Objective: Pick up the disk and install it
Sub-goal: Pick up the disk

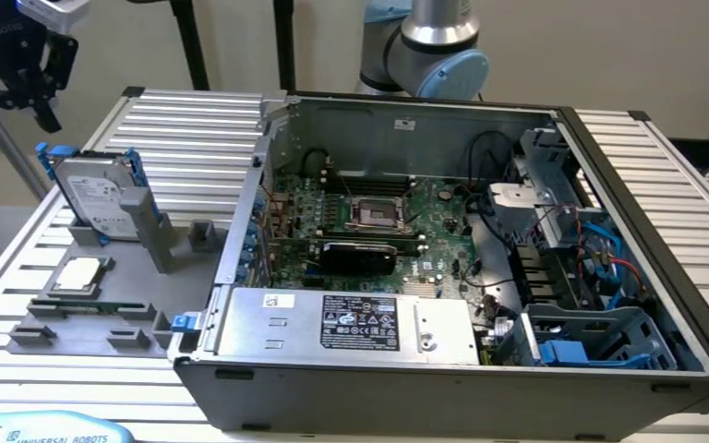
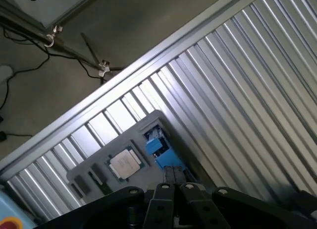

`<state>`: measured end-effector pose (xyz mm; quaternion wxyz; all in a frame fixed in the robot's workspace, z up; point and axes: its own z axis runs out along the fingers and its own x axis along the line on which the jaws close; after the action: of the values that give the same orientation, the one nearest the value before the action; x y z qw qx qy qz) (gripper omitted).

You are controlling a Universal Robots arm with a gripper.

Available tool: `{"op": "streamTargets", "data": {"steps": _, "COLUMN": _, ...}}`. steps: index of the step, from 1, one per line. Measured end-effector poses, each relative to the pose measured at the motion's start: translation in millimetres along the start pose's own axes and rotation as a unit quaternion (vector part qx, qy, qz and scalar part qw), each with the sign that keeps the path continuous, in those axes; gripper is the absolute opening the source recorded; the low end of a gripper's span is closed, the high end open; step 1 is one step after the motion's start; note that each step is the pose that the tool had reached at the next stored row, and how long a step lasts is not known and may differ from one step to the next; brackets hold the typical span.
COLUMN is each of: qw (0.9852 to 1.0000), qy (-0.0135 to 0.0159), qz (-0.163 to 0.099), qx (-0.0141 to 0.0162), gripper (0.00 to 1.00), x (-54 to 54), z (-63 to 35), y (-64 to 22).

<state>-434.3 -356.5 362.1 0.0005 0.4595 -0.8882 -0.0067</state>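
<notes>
Hanging high at the exterior view's left, the gripper (image 1: pixel 16 88) is seen up in the air, higher than the disk (image 1: pixel 96 196) and not touching it. In the wrist view the gripper (image 2: pixel 171 172) is seen from behind, and its two black fingers (image 2: pixel 168 180) are pressed together with nothing held between them.

The disk is stood on its edge in a grey holder (image 1: pixel 84 318) on the ribbed metal worktop (image 1: pixel 195 129), leaning back a little. Its white label is turned to the camera, and a blue frame is wrapped round its sides. A small square silver chip (image 1: pixel 80 274) is laid flat in the same holder, just in front of the disk. In the wrist view the disk (image 2: pixel 157 145) is seen as a thin blue strip, with the chip (image 2: pixel 126 164) near it.

An open computer case (image 1: pixel 453 392) is set on the worktop, to the exterior view's right of the holder. Inside it a green board (image 1: pixel 367 208) and a grey power box (image 1: pixel 330 323) with a black label are seen.
</notes>
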Motion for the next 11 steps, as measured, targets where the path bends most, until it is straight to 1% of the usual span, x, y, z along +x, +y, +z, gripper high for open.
{"op": "streamTargets", "data": {"steps": 3, "qw": 0.9996, "qy": 0.0001, "qz": -0.027, "qx": 0.0002, "gripper": 0.11, "x": 0.0, "z": 1.3, "y": 0.0}}
{"op": "streamTargets", "data": {"steps": 6, "qw": 0.9986, "qy": 0.0004, "qz": -0.053, "qx": 0.0001, "gripper": 0.11, "x": 0.0, "z": 2.8, "y": 0.0}}
{"op": "streamTargets", "data": {"steps": 9, "qw": 0.9967, "qy": 0.0007, "qz": -0.081, "qx": -0.0001, "gripper": 0.11, "x": 0.0, "z": 4.1, "y": -0.1}}
{"op": "streamTargets", "data": {"steps": 11, "qw": 0.9951, "qy": 0.0010, "qz": -0.099, "qx": -0.0002, "gripper": 0.11, "x": 0.0, "z": 4.7, "y": -0.1}}
